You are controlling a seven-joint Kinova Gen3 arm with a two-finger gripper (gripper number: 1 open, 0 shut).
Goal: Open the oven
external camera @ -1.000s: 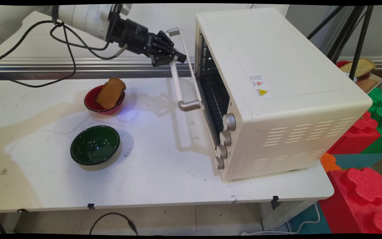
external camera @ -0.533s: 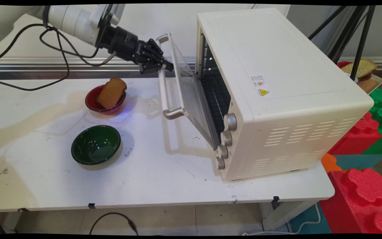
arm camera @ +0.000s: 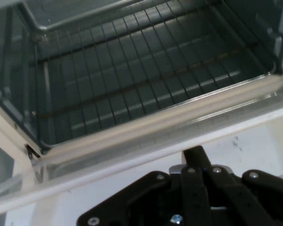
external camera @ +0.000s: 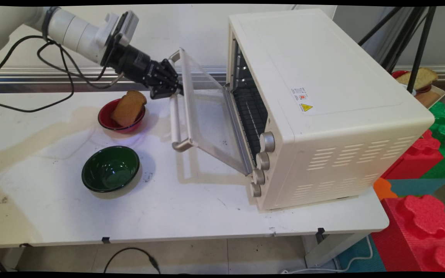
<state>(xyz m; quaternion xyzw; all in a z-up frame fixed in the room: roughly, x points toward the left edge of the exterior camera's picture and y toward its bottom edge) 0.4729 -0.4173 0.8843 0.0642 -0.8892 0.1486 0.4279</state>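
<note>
**A:** Where is the gripper, and what is it doing?

**B:** The black gripper (external camera: 177, 92) is shut and hooked over the door handle (external camera: 175, 116) of the toaster oven (external camera: 323, 104), pulling the bar near its far end. The hand view shows the fingers closed together over the pale bar.

**A:** How does the door sit?

**B:** The glass door (external camera: 211, 116) is hinged along its bottom edge and tilted roughly halfway open, leaning out over the table (external camera: 191, 208). It is being pulled further open by the hooked fingers. The wire rack (arm camera: 132, 80) inside is bare.

**A:** Where does the oven stand?

**B:** At the table's right edge, its opening facing left toward the bowls.

**A:** Which bowls?

**B:** A red bowl (external camera: 108, 121) near the far edge has a slice of toast (external camera: 128, 108) leaning on its rim, close beside the gripper. A green bowl (external camera: 111, 168) sits nearer the near edge, well apart from the door.
</note>
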